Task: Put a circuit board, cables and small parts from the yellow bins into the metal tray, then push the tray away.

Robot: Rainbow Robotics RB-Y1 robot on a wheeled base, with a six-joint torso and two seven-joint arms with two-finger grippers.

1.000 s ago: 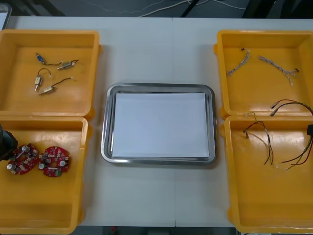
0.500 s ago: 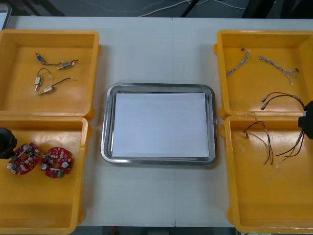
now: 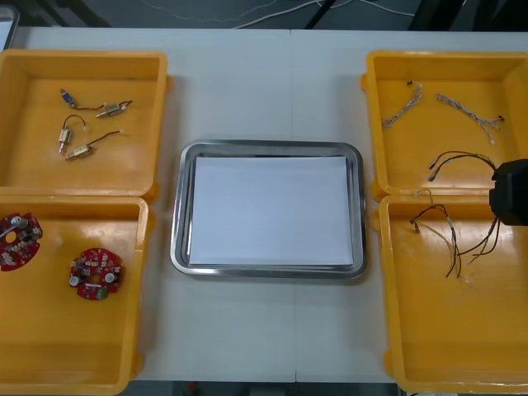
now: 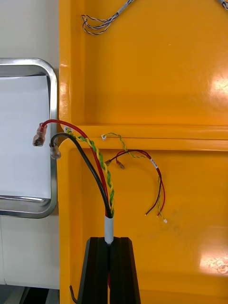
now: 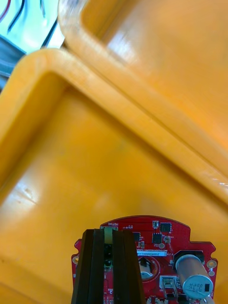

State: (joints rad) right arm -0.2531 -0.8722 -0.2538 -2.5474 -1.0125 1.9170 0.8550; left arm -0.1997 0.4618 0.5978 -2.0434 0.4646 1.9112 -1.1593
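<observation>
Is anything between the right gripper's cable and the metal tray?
Nothing visible besides the yellow bin's wall. The right gripper is shut on the red and yellow cable, whose ends reach over that wall toward the metal tray.

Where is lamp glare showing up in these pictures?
Right wrist view: bright patches on the yellow bins, on their floors, beyond the right tool shut on a cable bundle. Left wrist view: a glint on the bin rim, past the left tool gripping a circuit board. Front view: the metal tray shines softly along its rim.
</observation>
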